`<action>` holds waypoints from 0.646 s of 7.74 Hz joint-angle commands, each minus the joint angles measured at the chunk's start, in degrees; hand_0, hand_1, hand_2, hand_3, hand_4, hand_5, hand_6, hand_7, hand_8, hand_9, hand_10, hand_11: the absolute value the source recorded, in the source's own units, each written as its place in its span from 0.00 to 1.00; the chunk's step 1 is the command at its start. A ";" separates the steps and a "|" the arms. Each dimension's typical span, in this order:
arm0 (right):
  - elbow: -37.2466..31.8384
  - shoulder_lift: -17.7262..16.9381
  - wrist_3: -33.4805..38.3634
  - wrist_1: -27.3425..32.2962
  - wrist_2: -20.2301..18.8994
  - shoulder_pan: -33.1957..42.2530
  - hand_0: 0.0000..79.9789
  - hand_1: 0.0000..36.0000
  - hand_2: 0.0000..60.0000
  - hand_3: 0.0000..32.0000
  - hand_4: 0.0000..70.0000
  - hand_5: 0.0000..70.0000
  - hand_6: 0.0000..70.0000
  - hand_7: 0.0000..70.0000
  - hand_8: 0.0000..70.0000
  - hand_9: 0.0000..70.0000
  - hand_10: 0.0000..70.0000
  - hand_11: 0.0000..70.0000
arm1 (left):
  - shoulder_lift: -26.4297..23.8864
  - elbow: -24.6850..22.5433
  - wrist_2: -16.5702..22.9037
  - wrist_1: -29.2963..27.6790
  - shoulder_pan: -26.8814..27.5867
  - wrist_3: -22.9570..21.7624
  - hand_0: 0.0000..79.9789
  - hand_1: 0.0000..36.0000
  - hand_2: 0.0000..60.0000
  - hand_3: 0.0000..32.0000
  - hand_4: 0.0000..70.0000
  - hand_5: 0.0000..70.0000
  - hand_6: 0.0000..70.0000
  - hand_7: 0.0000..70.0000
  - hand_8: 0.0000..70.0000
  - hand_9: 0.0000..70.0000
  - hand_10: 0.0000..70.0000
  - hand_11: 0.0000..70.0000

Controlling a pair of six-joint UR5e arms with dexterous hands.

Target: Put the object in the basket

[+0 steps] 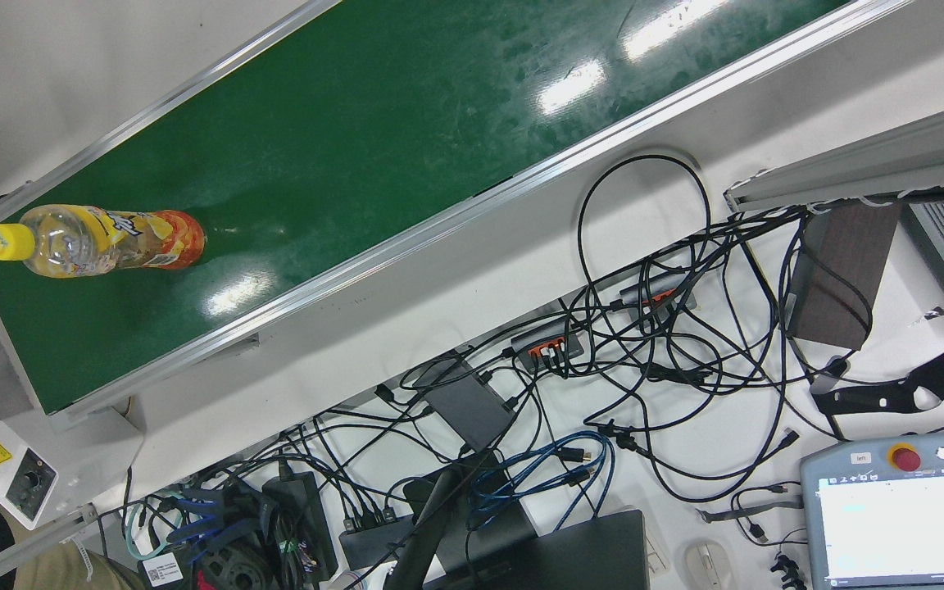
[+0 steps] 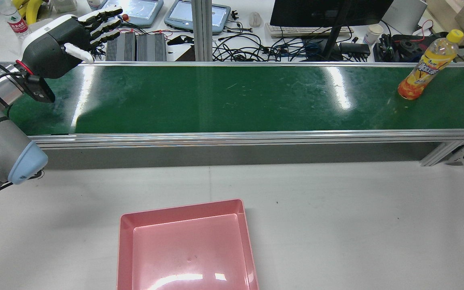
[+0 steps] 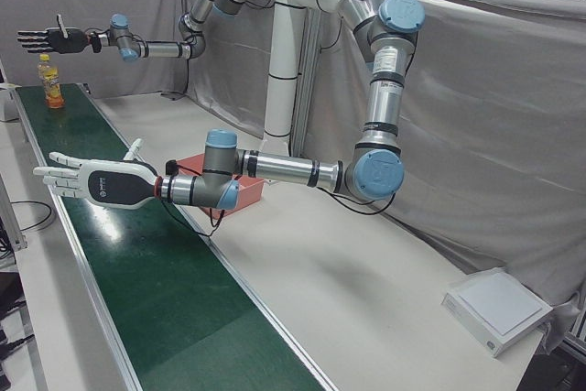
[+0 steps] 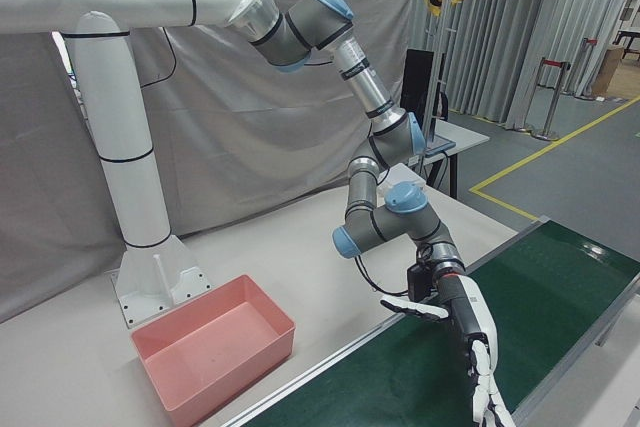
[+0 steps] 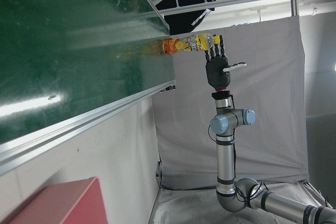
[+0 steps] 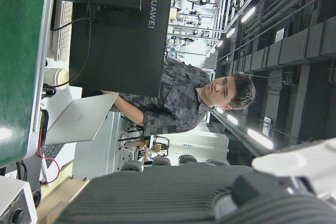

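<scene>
A yellow-capped bottle of orange drink (image 2: 427, 66) (image 1: 103, 240) (image 3: 50, 80) stands upright near the right end of the green conveyor belt (image 2: 232, 100). My right hand (image 3: 50, 40) (image 5: 218, 66) hovers near the bottle. It is open with its fingers stretched flat and touches nothing. My left hand (image 2: 67, 40) (image 3: 96, 180) (image 4: 470, 342) is open too, held flat over the belt's left part, far from the bottle. The pink basket (image 2: 183, 209) (image 3: 188, 164) (image 4: 215, 342) sits empty on the white table on my side of the belt.
Beyond the belt, a desk carries a monitor (image 2: 328, 12), teach pendants (image 2: 135, 10) and tangled cables (image 1: 644, 344). A person (image 5: 194, 3) stands behind the belt's far end. A white box (image 3: 494, 304) lies at the table's corner.
</scene>
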 commanded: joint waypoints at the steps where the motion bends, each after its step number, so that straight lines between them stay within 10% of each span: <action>1: 0.09 0.00 0.00 -0.03 0.00 0.00 0.00 0.00 0.00 0.00 0.00 0.00 0.00 0.00 0.00 0.00 0.00 0.00 | 0.02 0.00 0.00 0.00 0.00 -0.06 0.65 0.10 0.00 0.06 0.19 0.18 0.02 0.00 0.09 0.09 0.08 0.13; 5: -0.09 0.00 0.00 0.06 0.00 0.00 0.00 0.00 0.00 0.00 0.00 0.00 0.00 0.00 0.00 0.00 0.00 0.00 | 0.02 -0.35 0.18 -0.09 -0.71 -1.03 0.65 0.10 0.00 0.08 0.19 0.19 0.01 0.00 0.08 0.09 0.08 0.13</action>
